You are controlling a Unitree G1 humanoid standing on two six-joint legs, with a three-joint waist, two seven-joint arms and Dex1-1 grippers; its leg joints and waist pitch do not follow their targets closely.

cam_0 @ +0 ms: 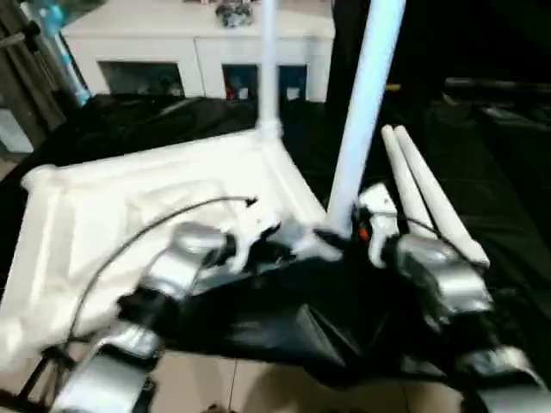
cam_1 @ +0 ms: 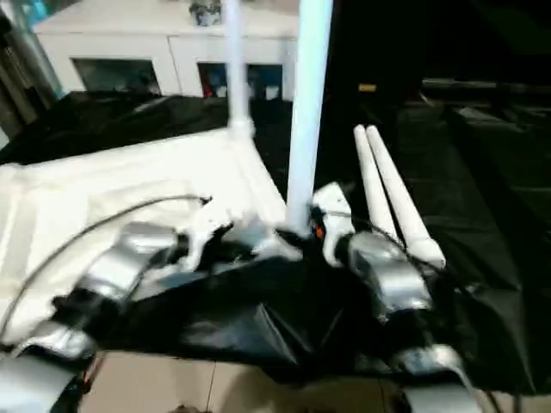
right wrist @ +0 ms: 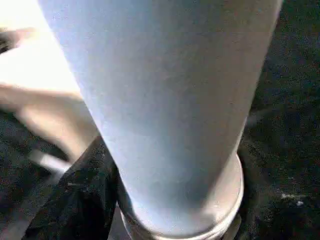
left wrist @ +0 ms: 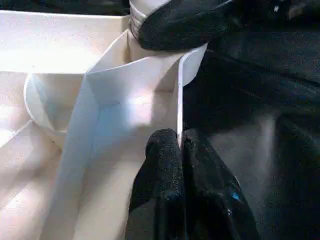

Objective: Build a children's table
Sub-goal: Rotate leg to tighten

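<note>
My right tool [cam_0: 349,231] sits at the base of a white tube leg [cam_0: 366,103], its black fingers [right wrist: 75,200] set around the leg's lower end, standing fairly wide to take that width. The leg rises almost straight up from the tool, leaning slightly to the right at its top, so its long axis is close to vertical. Its foot is at the tabletop's near right corner, where a round socket [left wrist: 50,107] lies; I judge the next move turns on keeping that axis in line with the socket while pressing down.

My left tool [left wrist: 177,165] is just to the left of the leg, pinched nearly closed on the thin white rim wall [left wrist: 179,95] of the tabletop [cam_0: 112,215], steadying that corner. The right tool is the one nearer the leg.

The tabletop lies upside down on the black-covered worktop [cam_0: 482,163], spreading left and away. A second leg [cam_0: 269,69] stands upright in the far right corner. Two more legs [cam_0: 426,194] lie side by side to the right.
</note>
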